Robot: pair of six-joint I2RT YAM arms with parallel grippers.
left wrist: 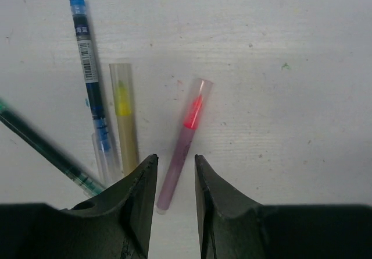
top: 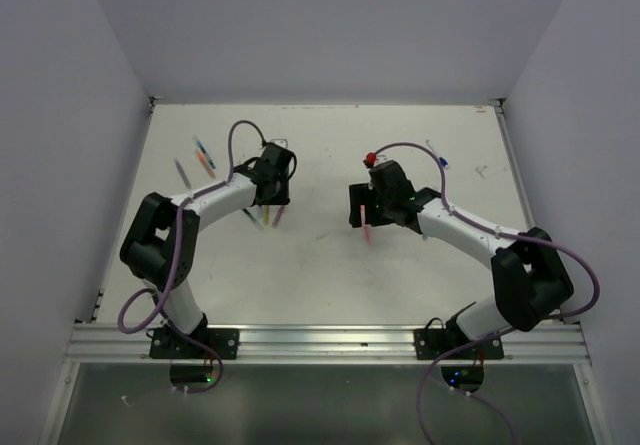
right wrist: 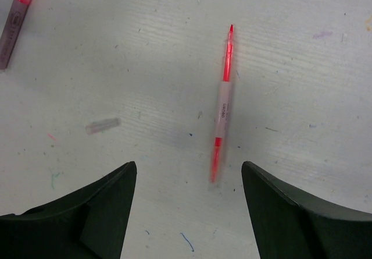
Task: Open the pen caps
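Scuffed white table (top: 320, 275), pale lavender walls (top: 60, 115) on three sides. The left pincer (left wrist: 175, 161) is open just a narrow gap and isn't gripping anything. A pink pen (left wrist: 187, 134) lies flat on the table with its near end between the two fingers, gaps on both sides, and its clear cap (left wrist: 196, 100) is on the far end. Just left of it are a capped yellow pen (left wrist: 125, 125), a blue pen (left wrist: 88, 61) and a green pen (left wrist: 35, 142). The right pincer (right wrist: 189, 167) is spread wide and empty. An uncapped red pen (right wrist: 224, 105) lies just ahead of it, with a loose cap (right wrist: 103, 126) off to the left, not touching.
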